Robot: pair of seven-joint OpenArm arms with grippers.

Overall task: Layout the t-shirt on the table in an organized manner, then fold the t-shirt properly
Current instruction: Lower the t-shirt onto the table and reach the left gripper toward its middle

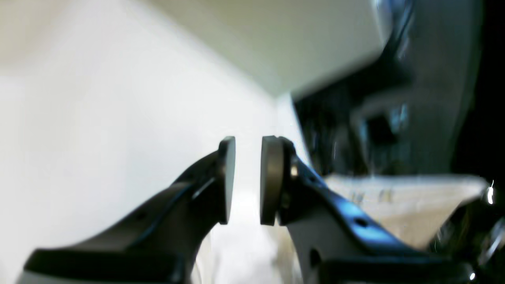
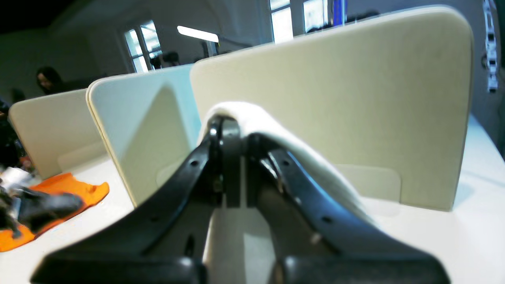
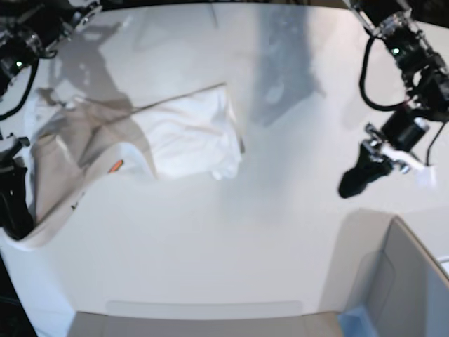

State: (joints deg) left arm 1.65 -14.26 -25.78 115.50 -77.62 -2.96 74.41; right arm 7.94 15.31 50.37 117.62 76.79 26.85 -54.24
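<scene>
On the desk (image 3: pixel 280 210) left side in base view, t-shirt (image 3: pixel 189 133) lies crumpled; right jaws (image 2: pixel 232 130) clenched on its edge, left jaws (image 1: pixel 247 179) parted, empty. Layout step; next needs spreading flat w/ both arms.

The t-shirt (image 3: pixel 179 133) is white cloth, crumpled and partly bunched, lying toward the left portion of the surface (image 3: pixel 231 239) in the base view. Its right part lies flat in a rough rectangle with a straight upper edge; a small orange print mark shows near its middle. Its left part is lifted off the surface and rises to the right tool, which holds it up. In the right wrist view, a fold of the same white cloth passes over the pinched tips of the right tool (image 2: pixel 232 130). The surface is plain, smooth and white.
</scene>
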